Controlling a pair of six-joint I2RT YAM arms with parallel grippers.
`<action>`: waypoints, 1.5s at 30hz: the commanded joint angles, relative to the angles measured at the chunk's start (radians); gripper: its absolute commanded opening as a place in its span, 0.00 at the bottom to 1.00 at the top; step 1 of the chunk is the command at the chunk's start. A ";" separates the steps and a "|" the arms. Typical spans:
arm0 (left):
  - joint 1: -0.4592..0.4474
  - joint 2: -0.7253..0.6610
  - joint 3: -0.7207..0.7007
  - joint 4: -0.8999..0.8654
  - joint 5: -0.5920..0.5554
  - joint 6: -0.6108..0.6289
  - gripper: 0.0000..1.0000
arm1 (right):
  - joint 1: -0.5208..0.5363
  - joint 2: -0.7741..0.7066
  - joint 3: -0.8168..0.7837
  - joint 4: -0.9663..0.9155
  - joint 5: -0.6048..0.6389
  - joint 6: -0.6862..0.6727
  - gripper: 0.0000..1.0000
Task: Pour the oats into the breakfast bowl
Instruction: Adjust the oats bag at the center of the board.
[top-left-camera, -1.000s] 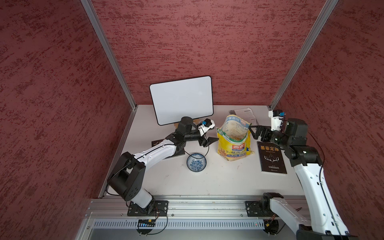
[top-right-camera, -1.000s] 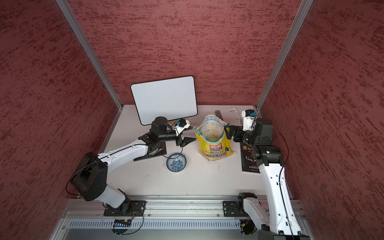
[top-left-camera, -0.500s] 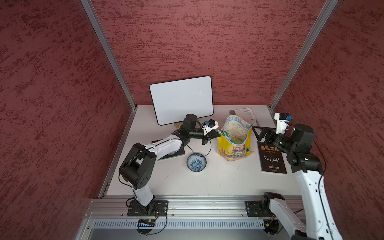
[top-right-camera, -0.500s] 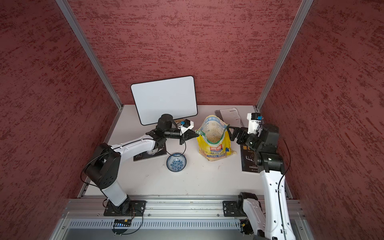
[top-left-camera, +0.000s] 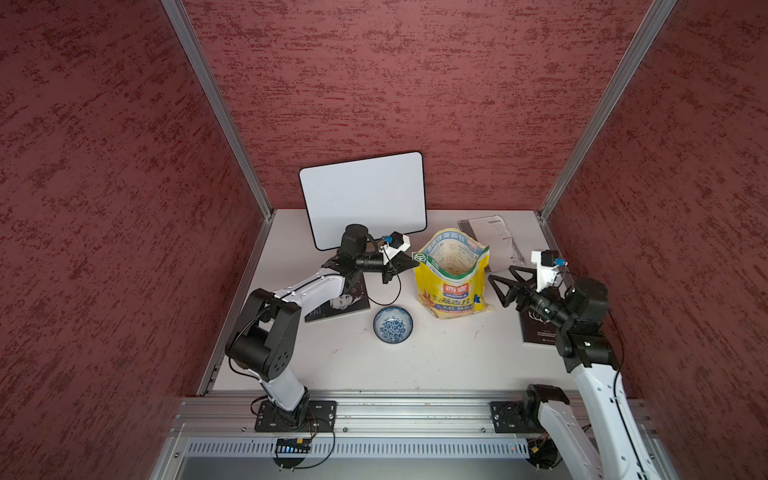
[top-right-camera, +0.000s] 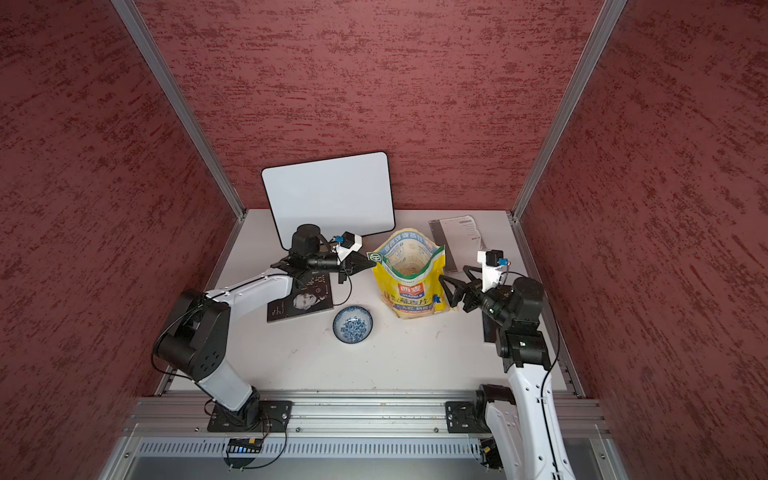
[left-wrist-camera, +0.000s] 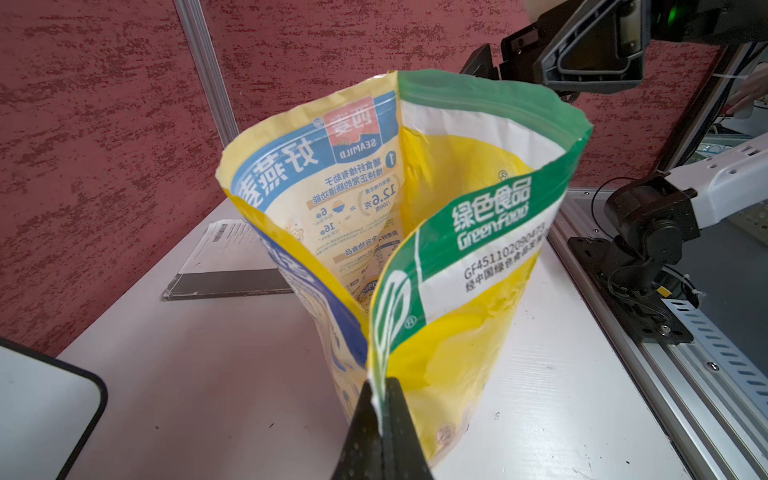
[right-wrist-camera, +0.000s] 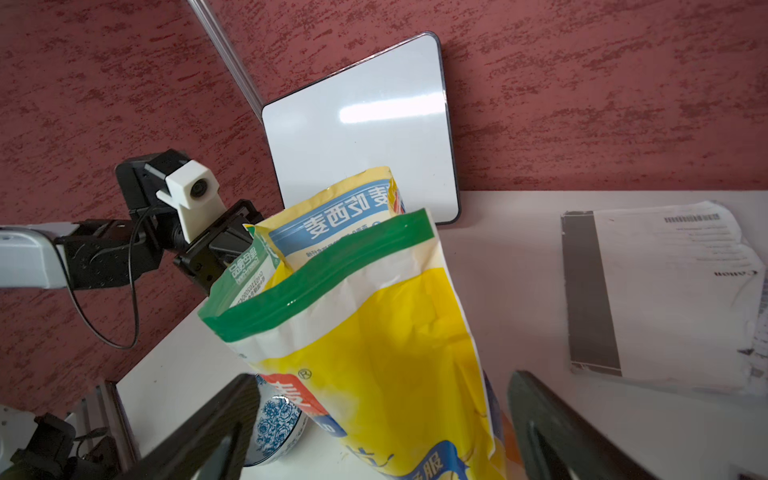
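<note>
The yellow oats pouch (top-left-camera: 451, 286) stands upright and open on the white table (top-left-camera: 374, 365) in both top views. Pale oats (top-right-camera: 409, 271) show inside its mouth. My left gripper (top-left-camera: 411, 262) is shut on the pouch's top left corner, and the green-white seam is pinched between its black fingers (left-wrist-camera: 399, 415) in the left wrist view. My right gripper (top-left-camera: 500, 273) is open just right of the pouch, with the pouch's side (right-wrist-camera: 374, 332) facing its spread fingers (right-wrist-camera: 224, 411). The blue-patterned breakfast bowl (top-left-camera: 393, 325) sits in front of the pouch, to its left, with no oats in it.
A whiteboard (top-left-camera: 363, 199) leans on the back wall. A book with a face on its cover (top-left-camera: 340, 305) lies under my left arm. A dark book (top-left-camera: 536, 334) lies under my right arm. A printed booklet (top-left-camera: 494, 232) is at the back right. Red walls enclose three sides.
My left gripper reached right to the pouch's top corner and shut on it. My right gripper stayed open beside the pouch while its arm shifted toward the front of the table and lower.
</note>
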 joint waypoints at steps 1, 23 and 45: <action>0.042 -0.019 0.052 0.073 0.089 0.015 0.00 | 0.041 0.010 -0.003 0.070 -0.048 -0.260 0.99; 0.229 0.019 -0.042 0.352 0.015 -0.253 0.63 | 0.492 0.386 0.020 0.095 0.490 -0.432 0.99; 0.178 0.169 -0.019 0.027 -0.269 -0.351 0.51 | 0.748 0.681 -0.261 0.847 0.621 -0.057 0.94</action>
